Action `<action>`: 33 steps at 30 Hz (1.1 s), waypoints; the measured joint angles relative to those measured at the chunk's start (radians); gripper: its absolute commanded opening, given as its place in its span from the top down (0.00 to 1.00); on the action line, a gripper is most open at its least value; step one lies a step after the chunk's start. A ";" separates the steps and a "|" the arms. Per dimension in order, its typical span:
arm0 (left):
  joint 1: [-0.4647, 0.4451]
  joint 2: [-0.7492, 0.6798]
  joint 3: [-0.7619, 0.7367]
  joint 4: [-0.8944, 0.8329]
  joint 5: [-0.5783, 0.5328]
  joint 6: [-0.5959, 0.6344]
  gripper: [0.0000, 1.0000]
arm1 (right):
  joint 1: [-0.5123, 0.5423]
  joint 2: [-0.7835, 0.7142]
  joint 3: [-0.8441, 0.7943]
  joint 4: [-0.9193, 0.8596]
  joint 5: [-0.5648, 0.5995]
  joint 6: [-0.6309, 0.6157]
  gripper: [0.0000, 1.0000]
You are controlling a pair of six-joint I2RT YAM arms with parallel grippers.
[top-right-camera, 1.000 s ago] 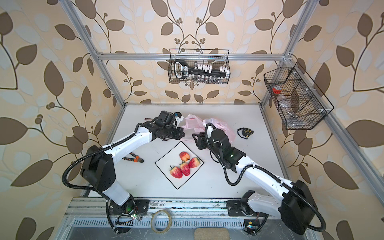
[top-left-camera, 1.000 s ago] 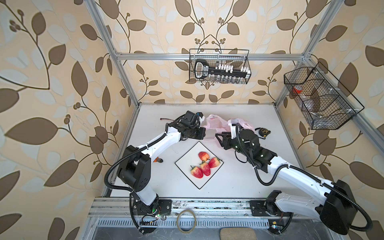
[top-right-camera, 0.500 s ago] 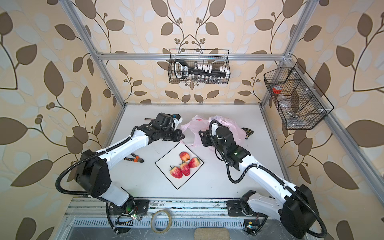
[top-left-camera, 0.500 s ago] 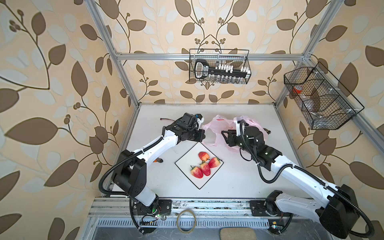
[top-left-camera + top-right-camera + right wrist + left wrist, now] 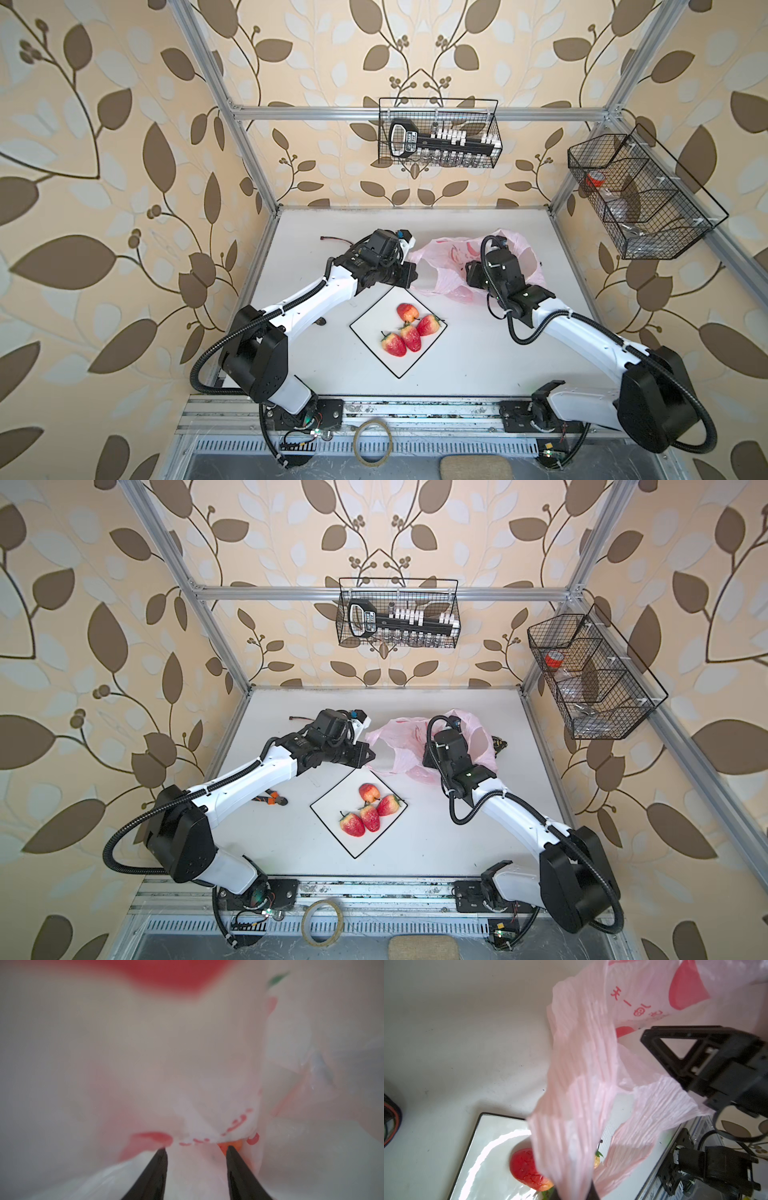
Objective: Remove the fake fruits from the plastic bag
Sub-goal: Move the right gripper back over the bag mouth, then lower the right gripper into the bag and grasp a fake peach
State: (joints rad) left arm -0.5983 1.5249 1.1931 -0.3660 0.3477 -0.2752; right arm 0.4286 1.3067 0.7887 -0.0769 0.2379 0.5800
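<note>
The inside of the plastic bag is a close blur in the right wrist view. The orange scrap beside one tip of the right claw lies mostly under folds, too little to name. In the left wrist view, bunched bag plastic covers the left claw at the picture's edge and half of one fake fruit.

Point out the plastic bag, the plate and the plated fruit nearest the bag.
plastic bag (image 5: 449, 259): in a top view, printed pink wall.
plate (image 5: 369, 327): in a top view, bare white surface by its left corner.
fake fruit nearest the bag (image 5: 406, 311): in a top view, its red body.
</note>
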 measured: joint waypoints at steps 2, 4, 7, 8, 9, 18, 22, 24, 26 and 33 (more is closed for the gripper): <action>-0.011 0.000 -0.004 -0.003 -0.003 0.009 1.00 | -0.013 0.037 -0.007 -0.003 -0.017 0.007 0.45; -0.016 -0.002 -0.008 -0.007 -0.009 0.015 1.00 | -0.028 0.068 -0.014 -0.003 -0.038 0.014 0.42; -0.018 -0.011 -0.015 -0.013 -0.013 0.022 1.00 | -0.051 0.105 -0.021 -0.003 -0.055 0.016 0.38; -0.018 -0.015 -0.017 -0.015 -0.014 0.024 1.00 | -0.057 0.115 -0.022 -0.003 -0.058 0.016 0.38; -0.018 -0.020 -0.019 -0.018 -0.015 0.029 1.00 | -0.064 0.126 -0.022 -0.003 -0.063 0.013 0.36; -0.024 -0.034 -0.021 -0.032 -0.016 0.041 1.00 | -0.073 0.231 -0.010 -0.026 -0.099 -0.047 0.26; -0.025 -0.048 -0.026 -0.032 -0.016 0.042 1.00 | -0.073 0.278 0.015 -0.045 -0.100 -0.076 0.25; -0.025 -0.062 -0.030 -0.032 -0.016 0.043 1.00 | -0.073 0.303 0.034 -0.050 -0.097 -0.090 0.25; -0.025 -0.073 -0.031 -0.032 -0.016 0.045 1.00 | -0.073 0.332 0.055 -0.052 -0.090 -0.103 0.25; -0.025 -0.088 -0.040 -0.033 -0.016 0.061 1.00 | -0.073 0.406 0.084 -0.052 -0.048 -0.129 0.26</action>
State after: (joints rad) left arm -0.6231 1.4372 1.1534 -0.3992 0.3321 -0.2146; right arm 0.3557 1.7130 0.8722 -0.1287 0.1894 0.4511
